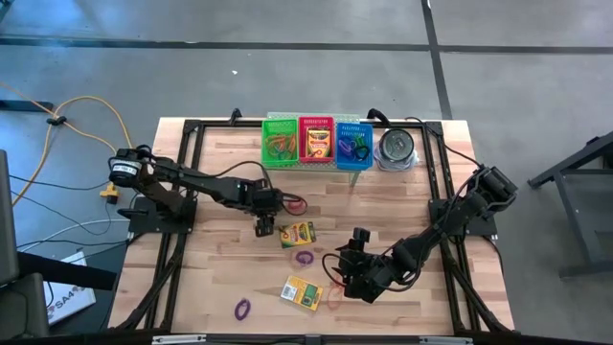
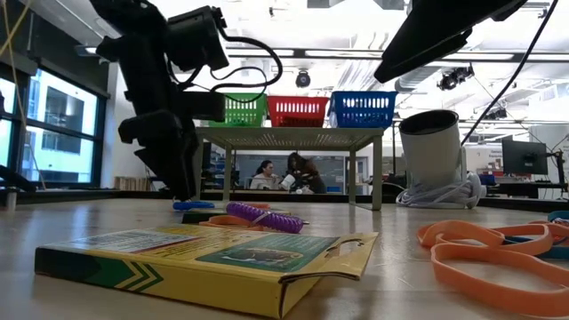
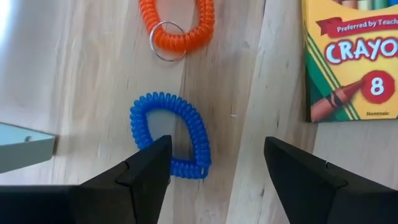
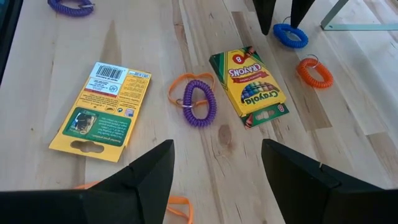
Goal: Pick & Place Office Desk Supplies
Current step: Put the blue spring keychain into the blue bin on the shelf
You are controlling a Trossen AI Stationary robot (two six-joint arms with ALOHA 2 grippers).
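On the wooden table (image 1: 211, 278), two flat yellow crayon boxes (image 1: 298, 233) and coiled bands remain unsorted, while the left gripper (image 3: 214, 163) hangs with jaws apart over a blue coiled band (image 3: 169, 134) and the right gripper (image 4: 214, 163) waits, jaws apart.

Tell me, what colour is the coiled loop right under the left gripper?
Blue coiled loop, clearest in the left wrist view.
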